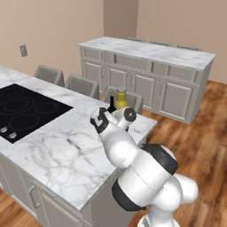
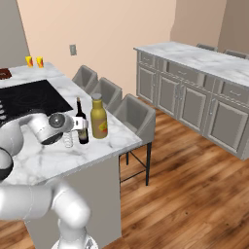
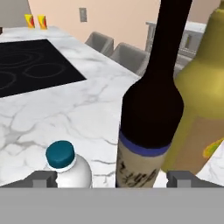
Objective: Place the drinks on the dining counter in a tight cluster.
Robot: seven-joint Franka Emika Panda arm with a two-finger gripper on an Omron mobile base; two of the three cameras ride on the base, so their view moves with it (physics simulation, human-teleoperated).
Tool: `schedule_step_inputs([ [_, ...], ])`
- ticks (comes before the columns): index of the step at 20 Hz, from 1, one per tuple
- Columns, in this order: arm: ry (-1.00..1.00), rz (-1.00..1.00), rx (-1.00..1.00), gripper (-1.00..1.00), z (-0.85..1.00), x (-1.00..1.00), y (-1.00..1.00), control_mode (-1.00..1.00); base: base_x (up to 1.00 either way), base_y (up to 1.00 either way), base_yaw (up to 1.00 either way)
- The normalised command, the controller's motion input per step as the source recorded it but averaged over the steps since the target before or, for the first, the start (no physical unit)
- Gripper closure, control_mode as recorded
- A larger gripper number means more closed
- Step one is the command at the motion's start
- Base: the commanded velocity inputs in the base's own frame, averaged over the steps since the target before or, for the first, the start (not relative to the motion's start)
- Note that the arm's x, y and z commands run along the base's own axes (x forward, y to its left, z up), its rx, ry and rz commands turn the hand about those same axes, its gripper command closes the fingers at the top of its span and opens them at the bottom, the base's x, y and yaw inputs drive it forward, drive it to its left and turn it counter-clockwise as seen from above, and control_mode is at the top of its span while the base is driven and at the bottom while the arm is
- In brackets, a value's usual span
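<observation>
Three drinks stand close together near the end of the dining counter. The tall dark wine bottle has a pale label. The squat amber-yellow bottle stands right beside it. The small clear water bottle has a teal cap in the hand view. My gripper is open and level with the wine bottle's lower body. Its fingertips straddle the wine bottle and the water bottle without gripping either.
A black cooktop is set into the counter beyond the bottles. Grey stools line the far side. The counter's end edge runs just past the amber bottle. A second marble counter on cabinets stands across the wood floor.
</observation>
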Motion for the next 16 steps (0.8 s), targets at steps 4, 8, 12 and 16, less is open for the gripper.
schedule_step_inputs([
  [4,0.05,0.02,0.0,-1.0,0.63,-0.07,0.0,-1.0,0.0,0.0,0.0],
  [8,0.01,0.12,0.01,-1.0,0.33,-0.33,0.0,-1.0,0.0,0.0,0.0],
  [12,0.03,0.2,0.03,-1.0,0.42,-0.84,-0.06,-1.0,0.0,0.0,0.0],
  [16,0.29,0.19,0.0,-1.0,0.61,-0.75,-0.17,-1.0,0.0,0.0,0.0],
])
